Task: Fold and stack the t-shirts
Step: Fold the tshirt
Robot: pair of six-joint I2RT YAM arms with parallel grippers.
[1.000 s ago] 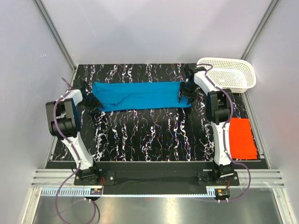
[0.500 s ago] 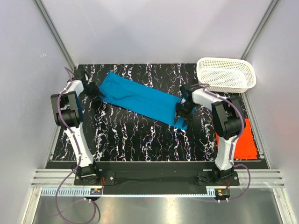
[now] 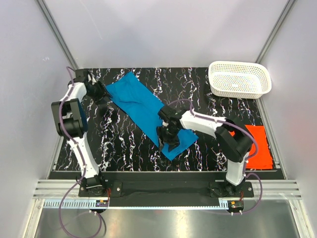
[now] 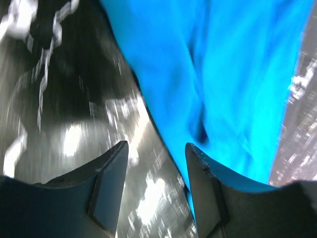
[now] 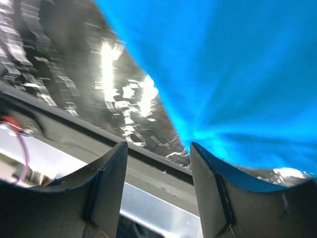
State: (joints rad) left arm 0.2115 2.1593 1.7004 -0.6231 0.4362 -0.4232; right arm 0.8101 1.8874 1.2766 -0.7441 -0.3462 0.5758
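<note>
Black, white-veined desk (image 3: 124,148), seen from above, carried every item. Two white-and-black arms rose from its near edge. The left arm (image 3: 83,157) reached to the far left corner, and the right arm (image 3: 204,122) bent across toward the middle.

Bright blue t-shirt (image 3: 142,105) lay as a long band. It ran diagonally from the far left of the desk to just in front of its centre, rumpled at the far end and smoother at the near end.

White perforated basket (image 3: 240,92) stood in the far right corner, well apart from both garments.

Orange-red t-shirt (image 3: 258,146) lay as a flat folded rectangle at the right edge of the desk. It was beside the right arm and well apart from the blue t-shirt.

Left fingers (image 4: 106,191) sat at the far-left end of the blue t-shirt. In the left wrist view they stood apart, with bare desk between them and the cloth's edge running alongside one finger. Nothing was clamped.

Right fingers (image 5: 106,191) sat over the near end of the blue t-shirt. In the right wrist view they also stood apart, with bare desk and the front rail (image 5: 148,193) showing in the gap. Creases in the cloth converged toward one fingertip. Whether that finger pressed the cloth could not be told.
</note>
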